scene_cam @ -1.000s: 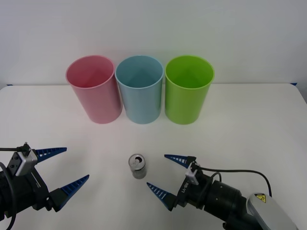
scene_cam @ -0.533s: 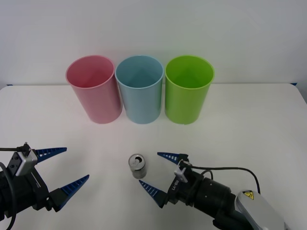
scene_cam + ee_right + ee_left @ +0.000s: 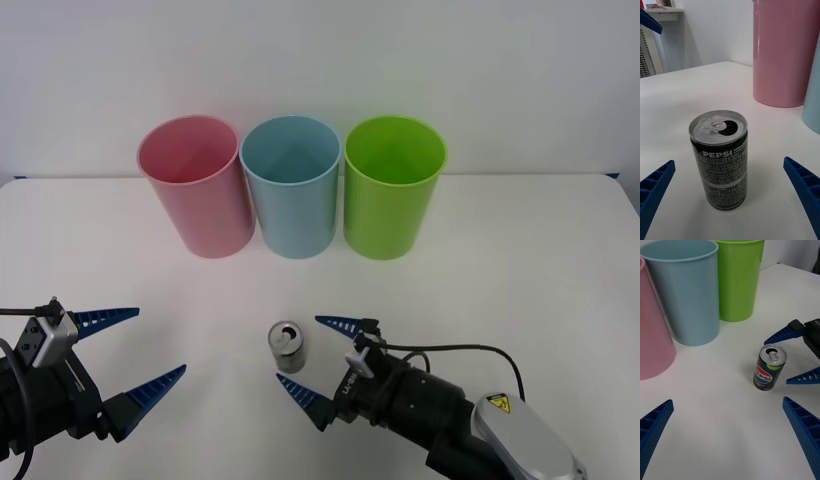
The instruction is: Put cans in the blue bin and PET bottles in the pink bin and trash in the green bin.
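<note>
The right pincer (image 3: 309, 359) gapes wide, empty, just short of the small upright dark metal drink can with its silver pull-tab top (image 3: 287, 347), standing between its tips' line on the white desk (image 3: 520, 260). It should centre, then close squarely mid-body. The left pincer (image 3: 125, 355) waits open.

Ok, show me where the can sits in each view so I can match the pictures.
Front view: the can stands upright on the table, near the front, just left of the open right gripper.
Right wrist view: the can stands centred between that gripper's fingers.
Left wrist view: the can stands beside the right gripper's tips.
Shared landmark: the pink bin, behind the can.
</note>
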Controlling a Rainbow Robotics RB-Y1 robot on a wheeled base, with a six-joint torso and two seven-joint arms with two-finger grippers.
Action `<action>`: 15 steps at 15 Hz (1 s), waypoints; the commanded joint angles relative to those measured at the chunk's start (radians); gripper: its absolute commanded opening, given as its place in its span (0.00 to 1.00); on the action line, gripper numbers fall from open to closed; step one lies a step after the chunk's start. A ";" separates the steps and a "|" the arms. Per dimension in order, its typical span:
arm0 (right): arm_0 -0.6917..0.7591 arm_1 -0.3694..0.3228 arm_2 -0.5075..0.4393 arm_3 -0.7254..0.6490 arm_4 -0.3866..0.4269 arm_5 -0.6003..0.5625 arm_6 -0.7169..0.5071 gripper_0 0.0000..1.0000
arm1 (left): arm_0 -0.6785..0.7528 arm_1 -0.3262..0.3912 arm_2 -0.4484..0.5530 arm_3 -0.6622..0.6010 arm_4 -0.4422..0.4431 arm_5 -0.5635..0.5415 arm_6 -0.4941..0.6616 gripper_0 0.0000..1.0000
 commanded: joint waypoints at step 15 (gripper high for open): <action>-0.036 0.002 0.102 0.001 -0.049 0.134 -0.005 1.00 | 0.000 0.000 0.000 0.000 0.000 0.000 0.000 1.00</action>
